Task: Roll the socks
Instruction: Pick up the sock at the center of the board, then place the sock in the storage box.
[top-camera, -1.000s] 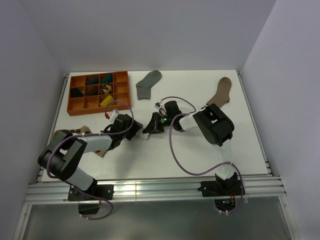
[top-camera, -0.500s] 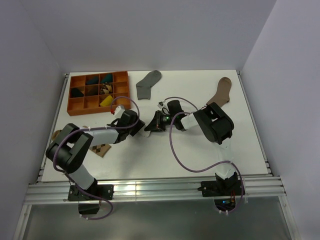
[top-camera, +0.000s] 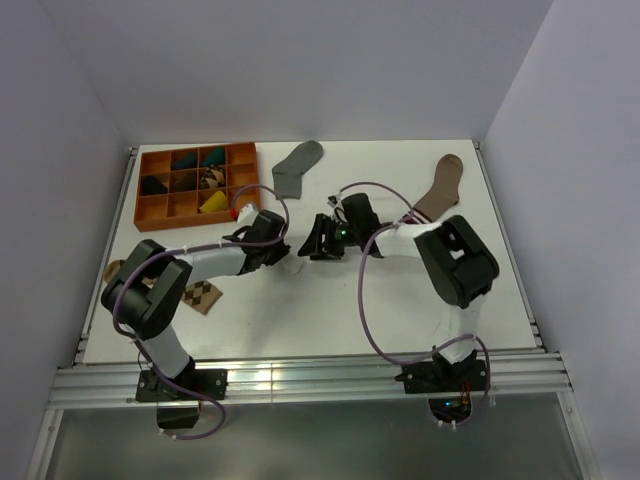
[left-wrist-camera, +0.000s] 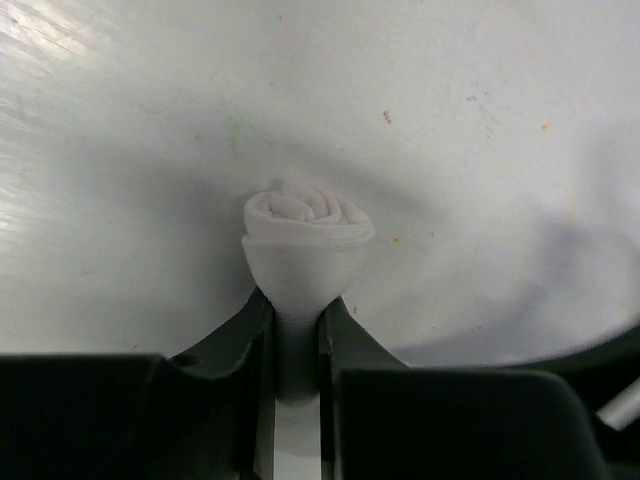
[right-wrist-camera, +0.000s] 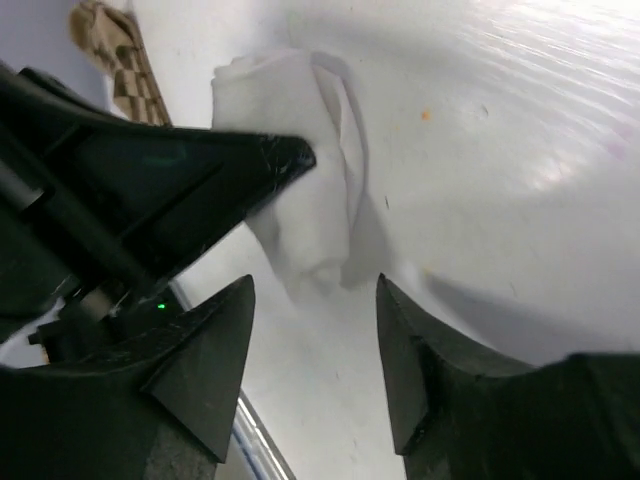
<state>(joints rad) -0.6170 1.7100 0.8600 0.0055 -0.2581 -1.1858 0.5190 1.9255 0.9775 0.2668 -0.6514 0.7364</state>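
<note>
As far as I can judge from where I stand, the rolling of the small white fabric sock (left-wrist-camera: 308, 235) is almost finished. It is wound into a tight spiral near the middle of the white table (top-camera: 400, 300). The left gripper (left-wrist-camera: 297, 315) is clenched on the lower part of the roll. The right gripper (right-wrist-camera: 312, 290) stands just beside it, at about three o'clock, with its jaws apart and nothing between them.

The next move probably calls for a firm pinch, so that the spiral does not unwind while the roll is closed or carried away. The orange plastic tray with many compartments (top-camera: 195, 216) waits at about ten o'clock from the roll. The plain grey fabric sock (top-camera: 297, 167) lies flat at twelve o'clock, not yet rolled. I cannot pick out a black sock.

I can read no brand, label or writing anywhere. Only a small green light (right-wrist-camera: 160, 305) shows in the right wrist view.
</note>
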